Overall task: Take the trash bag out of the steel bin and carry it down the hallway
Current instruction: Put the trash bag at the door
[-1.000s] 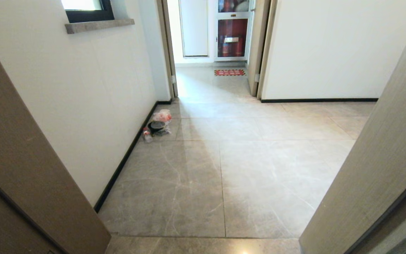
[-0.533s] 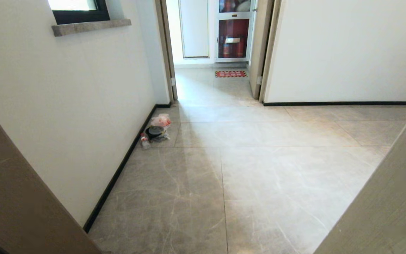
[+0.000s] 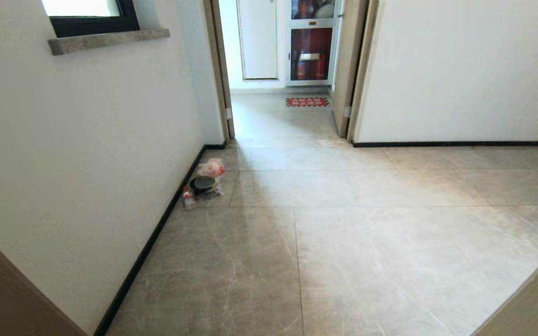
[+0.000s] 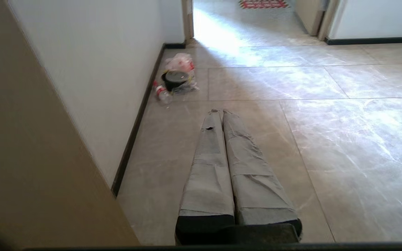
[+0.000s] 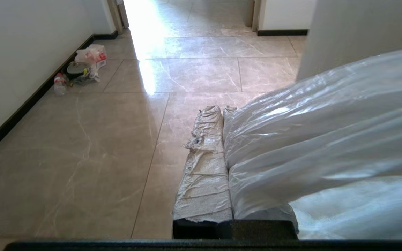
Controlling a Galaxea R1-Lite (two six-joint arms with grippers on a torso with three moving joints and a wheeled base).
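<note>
My right gripper (image 5: 222, 108) is clamped on the trash bag (image 5: 326, 146); the thin translucent white plastic runs out from between my closed fingers (image 5: 204, 164) and billows off to one side, covering the other finger almost wholly. I hold it above the tiled floor of the hallway (image 3: 343, 233), with bare grey-beige tile directly under and ahead of my fingertips. My left gripper (image 4: 221, 111) is pressed together with nothing between its fingers (image 4: 208, 167), pointing forward over the same tiles, with a tan door frame (image 4: 30, 157) close on its outer side. Well ahead of both grippers, against the black skirting (image 3: 157, 233) of the white wall, lies a small heap: a clear bag with red contents (image 3: 211, 167), a black round bowl (image 3: 202, 184) just in front of it, and a small plastic bottle (image 3: 187, 198) beside that. Far beyond, through an open doorway, a red mat (image 3: 307, 101) lies on the floor.
</note>
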